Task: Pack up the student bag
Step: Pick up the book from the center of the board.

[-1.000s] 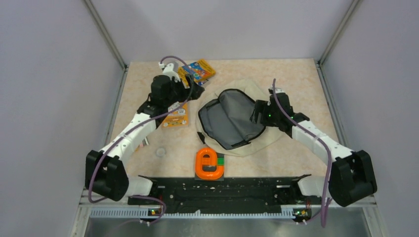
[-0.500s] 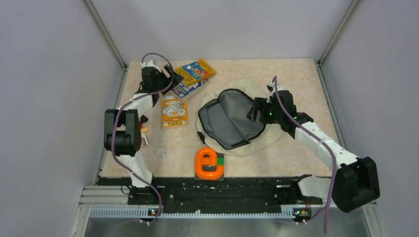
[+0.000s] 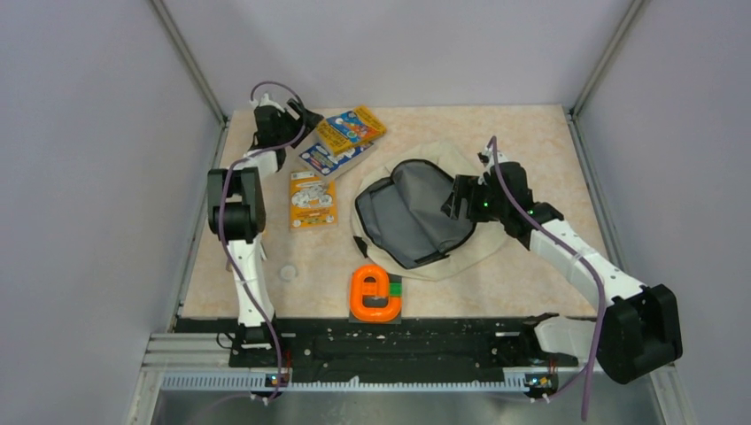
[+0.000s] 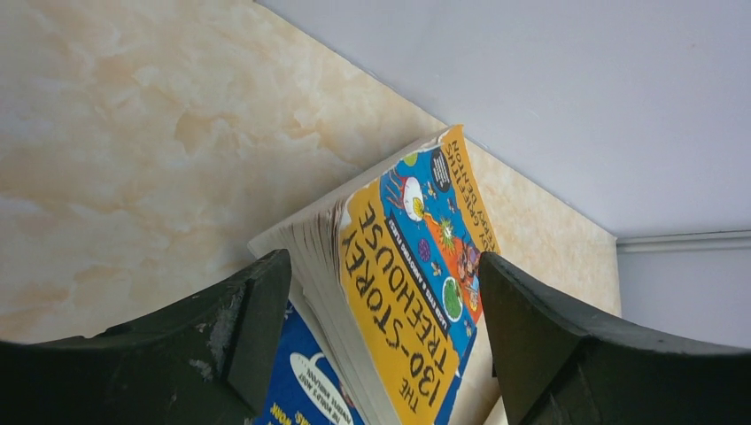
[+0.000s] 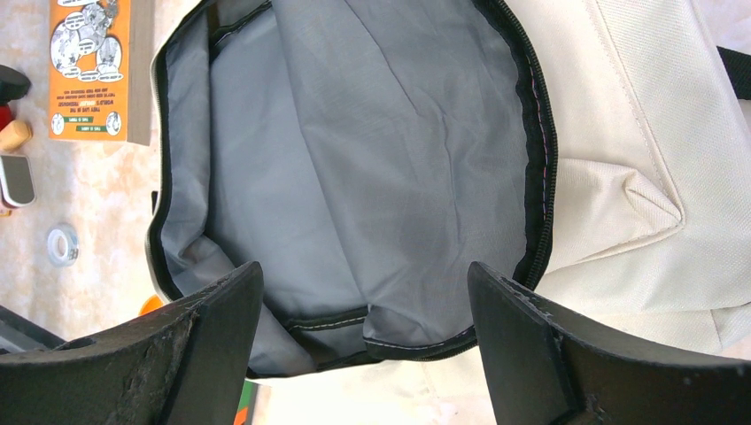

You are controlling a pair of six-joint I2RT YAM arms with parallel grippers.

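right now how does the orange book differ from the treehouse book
The orange book has an orange cover; the treehouse book is yellow and blue. The orange book lies alone on the table; the treehouse book rests on a blue book. Both lie closed, outside the bag.

White-black arms (image 3: 567, 252), purple cables (image 3: 492, 159), black fingers (image 5: 549, 354)

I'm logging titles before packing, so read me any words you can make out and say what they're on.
"THE 130-STOREY TREEHOUSE": cover of the yellow and blue book.
Print on the orange booklet: too small to read.
Lettering on the blue book underneath: cut off, unreadable.
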